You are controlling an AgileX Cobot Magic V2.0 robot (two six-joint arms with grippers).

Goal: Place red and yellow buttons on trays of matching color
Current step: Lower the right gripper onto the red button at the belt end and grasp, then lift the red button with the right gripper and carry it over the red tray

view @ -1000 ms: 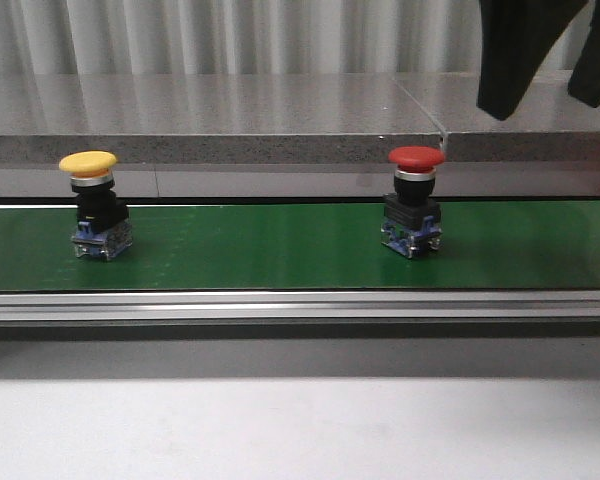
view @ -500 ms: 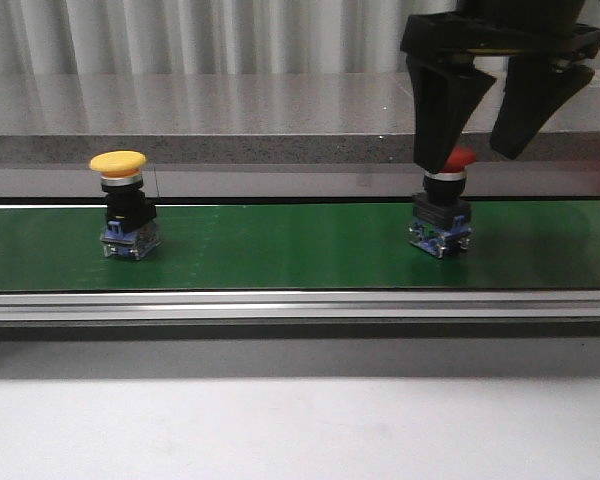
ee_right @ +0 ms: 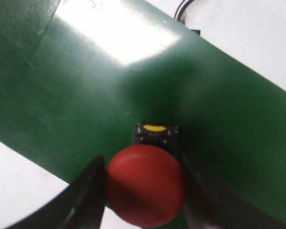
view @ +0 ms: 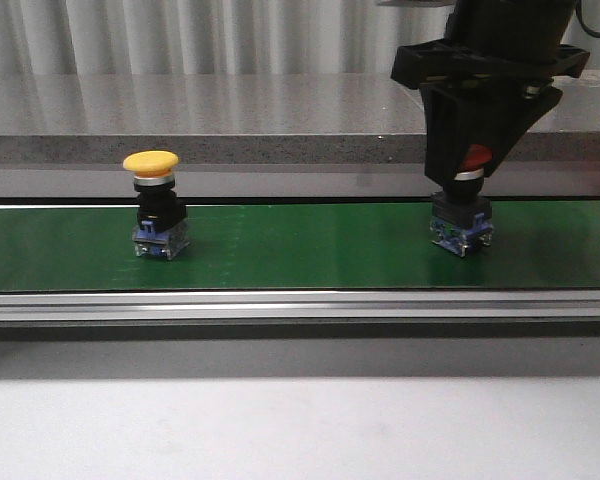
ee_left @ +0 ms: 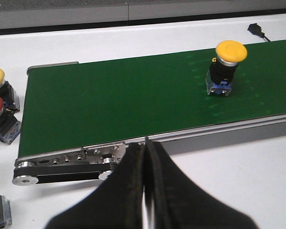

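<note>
Red button [ee_right: 145,185] seemingly clamped by right claw [ee_right: 144,195]; left claw [ee_left: 145,191] together

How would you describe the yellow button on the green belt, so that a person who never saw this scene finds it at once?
Find the long green belt that runs across the front view. Two mushroom-head buttons stand upright on it: the yellow button is the left one, standing free with no arm near it. The red button on the right sits between the fingers of the right tool; only the cap colour differs.

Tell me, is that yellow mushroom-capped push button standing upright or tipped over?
Upright: the yellow mushroom-capped push button stands on the green conveyor belt, cap on top.
</note>
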